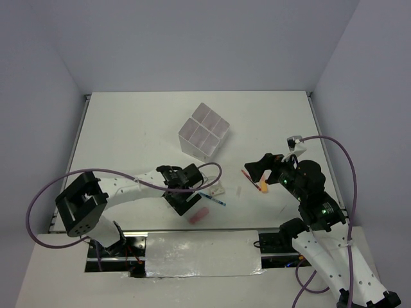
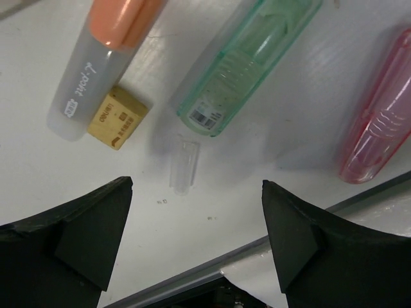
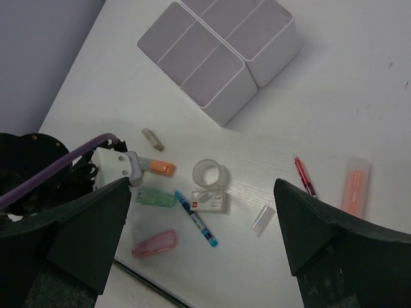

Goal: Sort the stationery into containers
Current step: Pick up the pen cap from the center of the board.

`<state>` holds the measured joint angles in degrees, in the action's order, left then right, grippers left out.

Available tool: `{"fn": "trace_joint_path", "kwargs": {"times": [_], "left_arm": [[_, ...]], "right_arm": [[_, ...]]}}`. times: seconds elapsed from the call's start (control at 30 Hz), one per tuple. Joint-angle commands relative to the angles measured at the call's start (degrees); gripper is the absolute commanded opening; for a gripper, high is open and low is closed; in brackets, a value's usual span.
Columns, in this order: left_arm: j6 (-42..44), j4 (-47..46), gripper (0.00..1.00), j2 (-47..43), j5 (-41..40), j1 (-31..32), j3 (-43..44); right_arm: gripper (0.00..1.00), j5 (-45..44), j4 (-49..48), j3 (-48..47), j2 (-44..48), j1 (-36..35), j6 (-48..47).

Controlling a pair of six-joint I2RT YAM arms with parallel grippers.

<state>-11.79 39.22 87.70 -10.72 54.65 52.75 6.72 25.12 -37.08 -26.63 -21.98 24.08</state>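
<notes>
Lit brightly and evenly from above. Faint streaky sheen on the table (image 2: 314, 90) just ahead of the left gripper (image 2: 196, 192). Soft grey shadows left of the green marker (image 2: 247, 64) and pink marker (image 2: 379, 122). Slightly soft on the near black fingers (image 2: 83, 250).

White arm links (image 1: 122, 186), black joint housings (image 1: 80, 205), black wedge-shaped gripper fingers (image 2: 83, 237), purple cables (image 3: 58, 165), green lights (image 1: 283, 180)
</notes>
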Motion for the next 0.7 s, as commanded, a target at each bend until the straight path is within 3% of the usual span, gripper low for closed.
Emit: {"fn": "trace_joint_path", "kwargs": {"times": [0.0, 0.03, 0.2, 0.27, 0.43, 0.53, 0.57, 0.63, 0.67], "left_arm": [[1.68, -2.39, 0.9, -2.45, -0.71, -1.39, -0.02], [1.77, -2.48, 0.83, -2.36, -0.36, -1.91, -0.1], [2.47, -1.96, 0.74, 2.28, 2.8, -4.02, 0.95], [2.65, -1.43, 0.64, 3.87, 4.99, -4.55, 1.83], [2.3, -1.43, 0.66, 5.2, 5.71, -4.55, 2.09], [2.04, -1.34, 0.6, 5.72, 5.45, -4.55, 2.09], [2.21, -1.43, 0.51, 6.34, 6.67, -4.56, 2.18], [2.21, -1.52, 0.44, 6.95, 7.64, -4.56, 2.27], [2.04, -1.69, 0.34, 7.39, 8.08, -4.56, 2.27]], "right_arm": [[1.0, -0.04, -1.22, -1.5, 0.0, -0.35, -1.05], [1.0, -0.22, -1.31, -1.42, 0.09, -0.26, -0.96], [1.0, -0.57, -0.87, -1.94, 0.09, -0.35, -1.14], [1.0, -0.74, -0.6, -2.12, 0.18, -0.35, -1.22], [1.0, -0.22, -1.22, -1.86, -0.43, -0.43, -1.31], [1.0, 0.05, -1.39, -1.94, -0.53, -0.43, -1.4], [1.0, -0.13, -1.22, -2.12, -0.35, -0.43, -1.31], [1.0, -0.39, -0.96, -2.21, -0.26, -0.43, -1.31], [1.0, -0.48, -0.78, -2.21, -0.26, -0.52, -1.31]]}}
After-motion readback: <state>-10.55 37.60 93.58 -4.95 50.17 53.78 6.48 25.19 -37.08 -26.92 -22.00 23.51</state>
